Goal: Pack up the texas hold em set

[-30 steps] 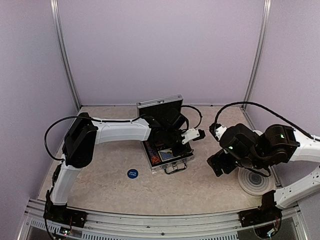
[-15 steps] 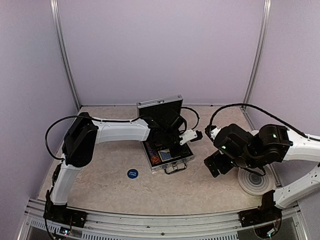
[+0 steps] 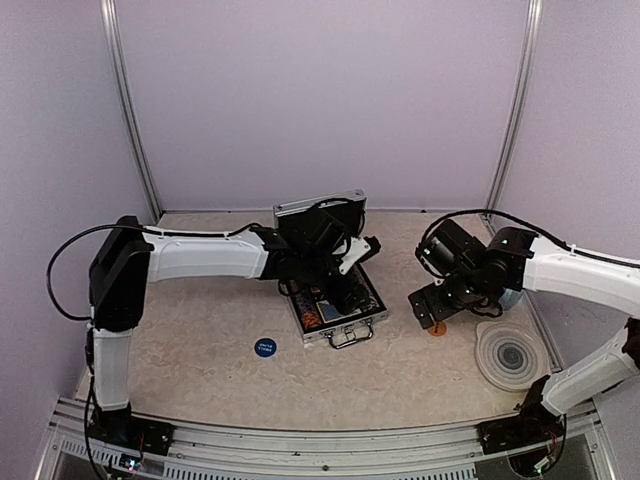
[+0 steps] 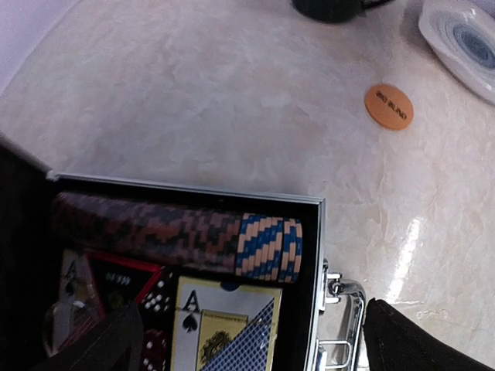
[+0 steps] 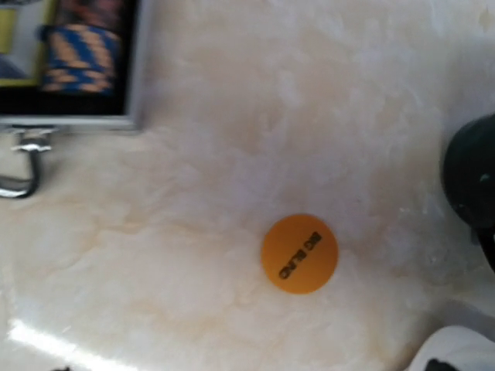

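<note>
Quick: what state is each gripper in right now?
Left gripper: open, holding nothing, over the case.
Right gripper: open, holding nothing, near the orange button.

One silver case [image 3: 330, 332] stands open on the worktop [image 3: 200, 345]. Two round buttons lie outside it: one blue button [image 3: 265, 347] and one orange button [image 3: 437, 328]. There is one grey ringed coaster [image 3: 510, 358]. Inside the case, one row of chips [image 4: 178, 239] and one blue card deck [image 4: 228, 336] show.

Orange button [image 5: 299, 253], blue-and-cream striped chips [image 4: 269, 247], silver case [image 4: 319, 247]
</note>
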Controlling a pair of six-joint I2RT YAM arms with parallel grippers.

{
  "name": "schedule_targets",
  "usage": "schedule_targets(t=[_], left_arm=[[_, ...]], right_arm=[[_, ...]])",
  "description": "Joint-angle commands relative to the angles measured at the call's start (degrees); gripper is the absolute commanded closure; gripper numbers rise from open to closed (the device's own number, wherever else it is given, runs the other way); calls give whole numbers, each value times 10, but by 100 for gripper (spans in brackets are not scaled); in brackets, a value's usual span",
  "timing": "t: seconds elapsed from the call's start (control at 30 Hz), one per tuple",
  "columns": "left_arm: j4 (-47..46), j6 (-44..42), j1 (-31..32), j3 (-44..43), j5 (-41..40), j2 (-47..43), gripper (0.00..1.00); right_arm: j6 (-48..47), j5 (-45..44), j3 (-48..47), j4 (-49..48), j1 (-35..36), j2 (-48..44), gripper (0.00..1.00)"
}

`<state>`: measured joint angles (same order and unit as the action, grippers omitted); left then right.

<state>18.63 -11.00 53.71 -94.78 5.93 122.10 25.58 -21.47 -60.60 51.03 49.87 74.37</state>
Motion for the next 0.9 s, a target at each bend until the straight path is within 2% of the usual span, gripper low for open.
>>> schedule_targets(t=[0.0, 0.2, 0.43, 0.7, 0.87], left_arm=[[-71, 141, 7, 86, -93, -156, 1], [-75, 219, 70, 258, -222, -322, 1], [-63, 298, 100, 429, -264, -496, 1], [-32, 338, 112, 519, -302, -655, 1], [-31, 342, 113, 529, -305, -687, 1]], right_arm=[[-38, 60, 1, -33, -44, 49, 1], [-65, 108, 15, -79, -106, 132, 4], [-76, 135, 23, -109, -148, 201, 8], [-94, 155, 29, -124, -186, 243, 13], [-101, 159, 35, -123, -199, 257, 16]])
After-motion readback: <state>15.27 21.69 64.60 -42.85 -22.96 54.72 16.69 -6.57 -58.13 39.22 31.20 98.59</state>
